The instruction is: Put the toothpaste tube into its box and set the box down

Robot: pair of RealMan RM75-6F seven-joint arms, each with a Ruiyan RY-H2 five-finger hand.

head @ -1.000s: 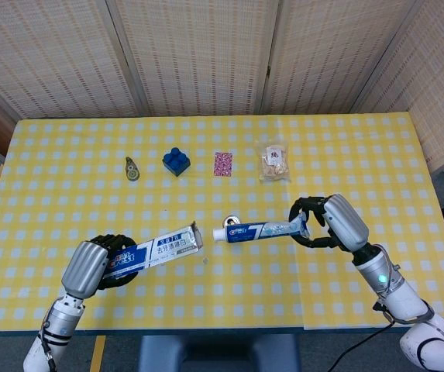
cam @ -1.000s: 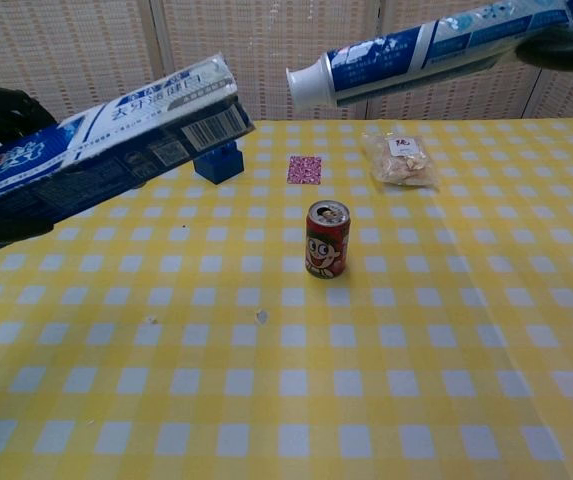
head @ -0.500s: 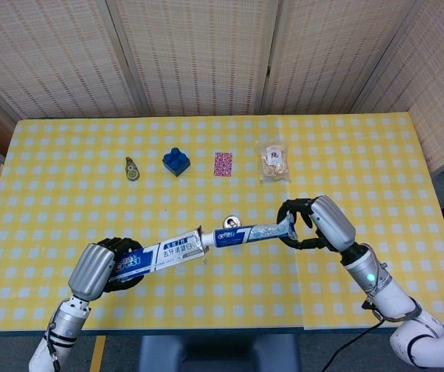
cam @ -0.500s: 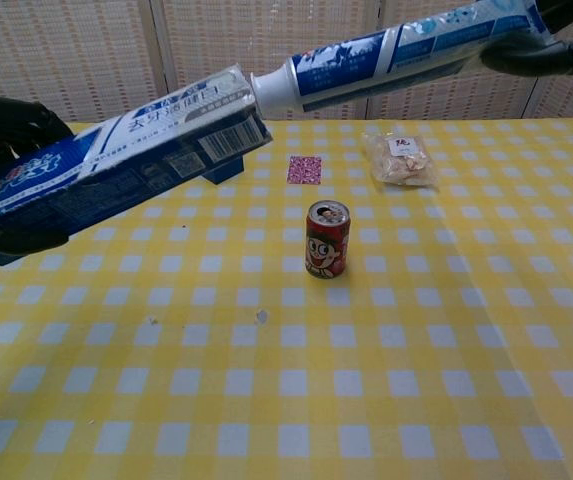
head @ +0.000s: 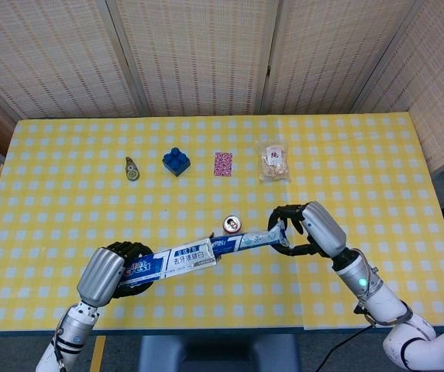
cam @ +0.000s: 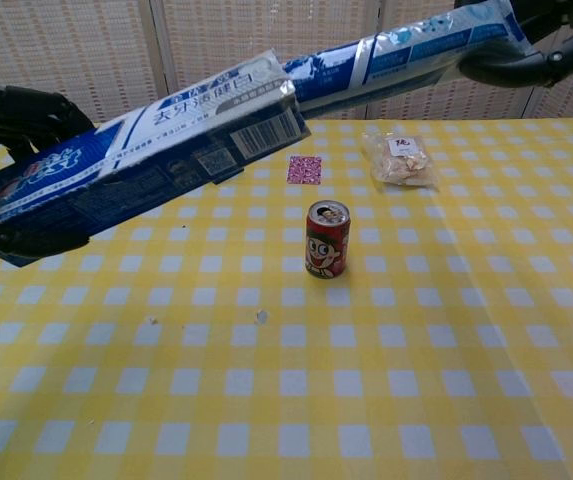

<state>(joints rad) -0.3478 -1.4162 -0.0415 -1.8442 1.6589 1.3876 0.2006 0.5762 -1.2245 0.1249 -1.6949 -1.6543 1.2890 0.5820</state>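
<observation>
Part of the toothpaste tube (head: 245, 240) sat inside the open end of the box (head: 167, 262), both held in the air above the yellow checked worktop (head: 361, 155). The left hand (head: 117, 263) had its fingers wrapped around the box's far end; the right hand (head: 303, 230) gripped the tube's tail. A red can (cam: 327, 238) stood below them.

The gap has closed: the toothpaste tube (head: 252, 239), a second ago clear of the toothpaste box (head: 177, 258), now has its cap end inside the open mouth. The right hand (head: 308, 230) has come leftward, the left hand (head: 111, 268) rightward.
</observation>
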